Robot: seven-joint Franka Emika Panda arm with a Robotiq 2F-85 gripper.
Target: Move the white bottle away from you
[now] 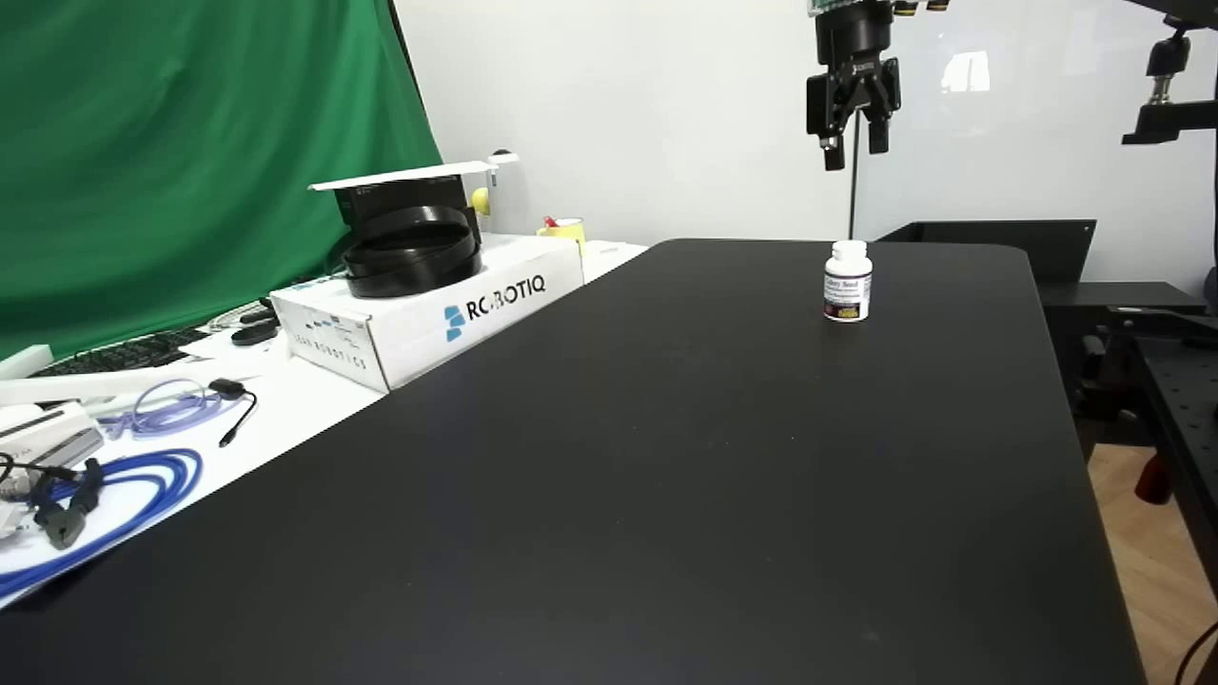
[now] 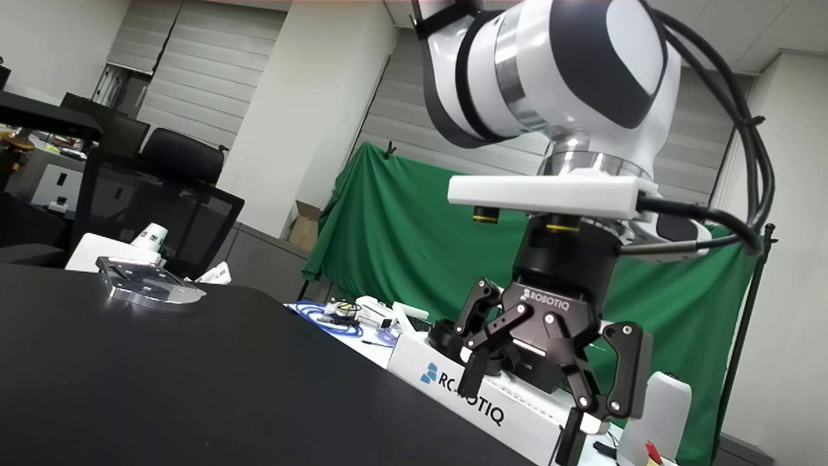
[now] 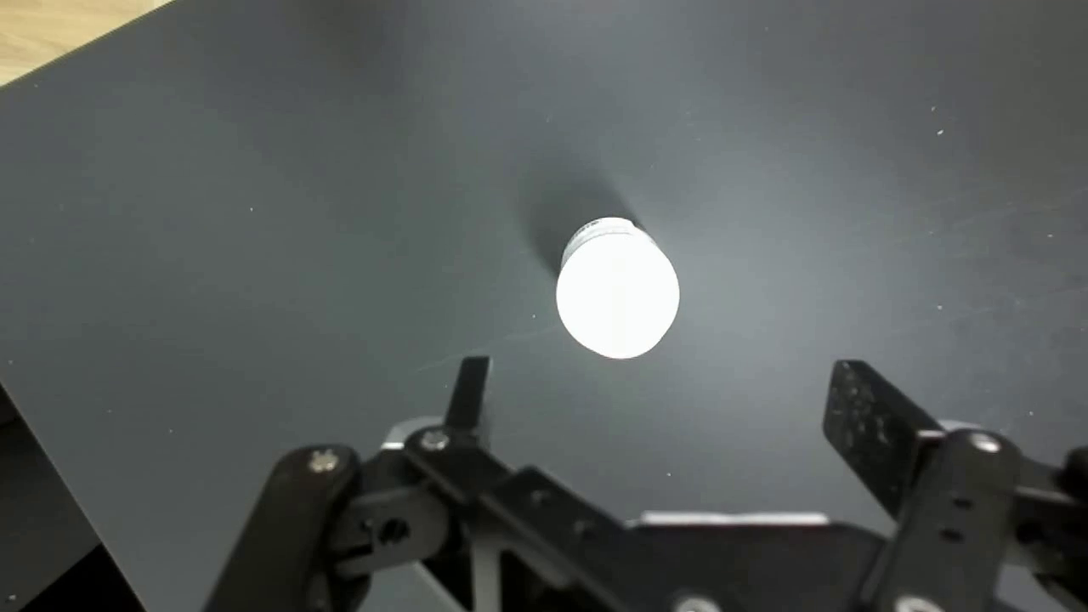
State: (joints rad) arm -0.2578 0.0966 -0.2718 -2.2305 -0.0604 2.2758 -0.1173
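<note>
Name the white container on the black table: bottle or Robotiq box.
The white bottle, standing upright; the far larger Robotiq box lies on the white desk instead.

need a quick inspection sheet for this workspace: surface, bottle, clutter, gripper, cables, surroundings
Surface: black table, with pale specks in the wrist view
Bottle: upright on the black table, capped
Clutter: clear plastic piece at a black table edge; box on the side table, rings on top
Gripper: open, holding nothing, apart from the bottle
Cables: blue cable coiled on the side table; black cables at the arm
Surroundings: green curtain; chair in an exterior view
</note>
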